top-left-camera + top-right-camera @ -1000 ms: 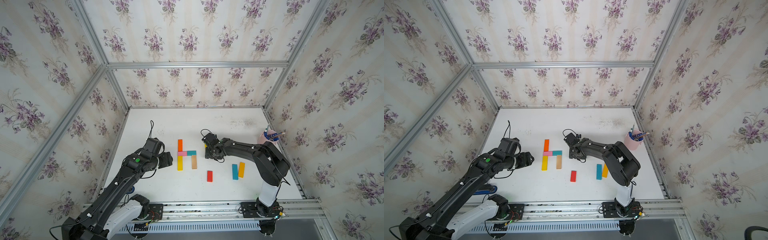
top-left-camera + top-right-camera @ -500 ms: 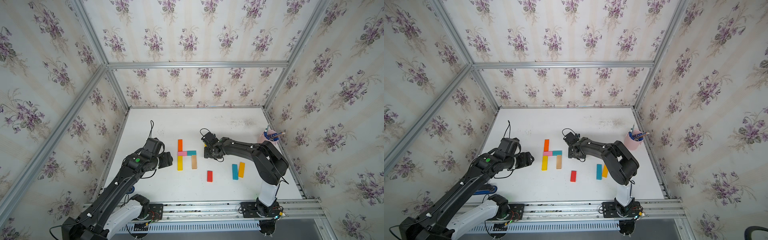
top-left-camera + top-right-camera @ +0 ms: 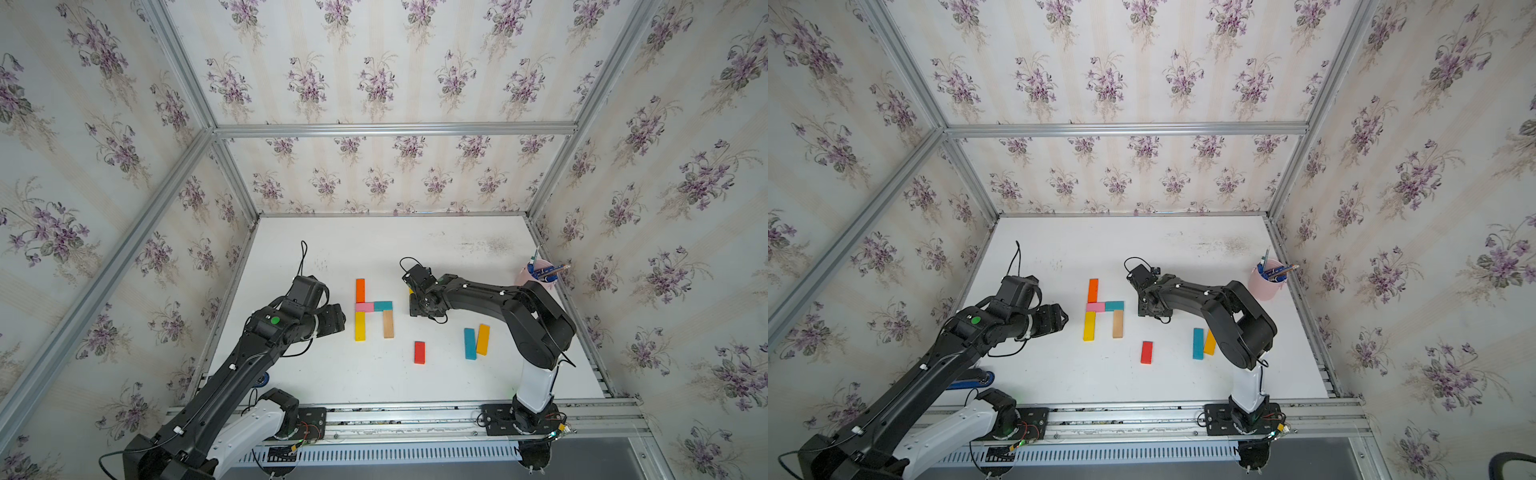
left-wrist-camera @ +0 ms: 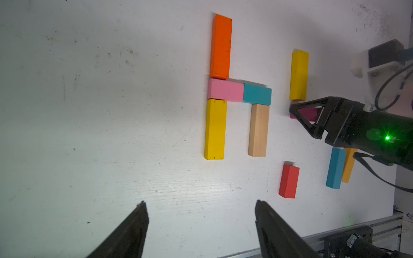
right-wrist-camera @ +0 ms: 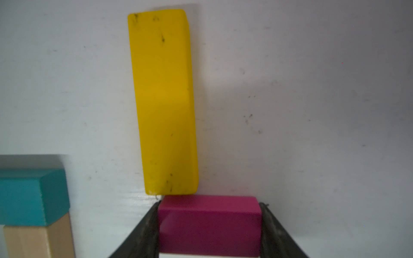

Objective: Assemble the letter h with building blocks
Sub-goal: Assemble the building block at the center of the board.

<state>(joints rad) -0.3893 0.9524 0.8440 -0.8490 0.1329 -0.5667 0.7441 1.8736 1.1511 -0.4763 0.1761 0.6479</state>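
Five building blocks lie joined in an h shape: orange [image 3: 360, 290], pink [image 3: 365, 306], teal [image 3: 382, 306], yellow [image 3: 360, 326] and tan [image 3: 388, 323]. To the right of it, my right gripper [image 5: 209, 221] is shut on the short magenta block [image 5: 210, 223], one finger at each end. That block touches the end of a loose yellow block [image 5: 164, 100] lying flat on the table. My left gripper [image 4: 201, 214] hangs open and empty to the left of the h shape.
A red block [image 3: 419, 352], a blue block [image 3: 469, 343] and an amber block [image 3: 482, 339] lie loose toward the front right. A pale pink cup [image 3: 538, 278] with pens stands at the right wall. The aluminium rail [image 3: 415, 409] borders the front.
The right wrist has shifted very slightly by the magenta block. The left arm has not moved.
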